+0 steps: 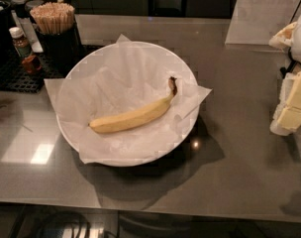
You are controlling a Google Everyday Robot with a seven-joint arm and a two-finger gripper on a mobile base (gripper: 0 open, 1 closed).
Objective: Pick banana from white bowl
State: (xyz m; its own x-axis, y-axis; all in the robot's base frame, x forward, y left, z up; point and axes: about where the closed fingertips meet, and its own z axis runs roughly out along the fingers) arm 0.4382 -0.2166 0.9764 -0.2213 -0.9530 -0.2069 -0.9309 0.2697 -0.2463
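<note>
A yellow banana (133, 117) with a dark brown stem tip lies across the white bowl (71, 81), stem pointing up right. The bowl is wide, shallow and lined with crinkled white paper whose corners stick out over the rim. It stands in the middle of the grey counter. My gripper (293, 103) is at the far right edge of the view, well to the right of the bowl and apart from it. Its pale yellow blocky pads (292, 117) show there. Nothing is in it.
A black cup of wooden stir sticks (54, 21) and small bottles (19, 41) stand on a black mat at the back left. A clear sheet (262, 11) leans at the back right. The counter's front edge (140, 208) runs along the bottom.
</note>
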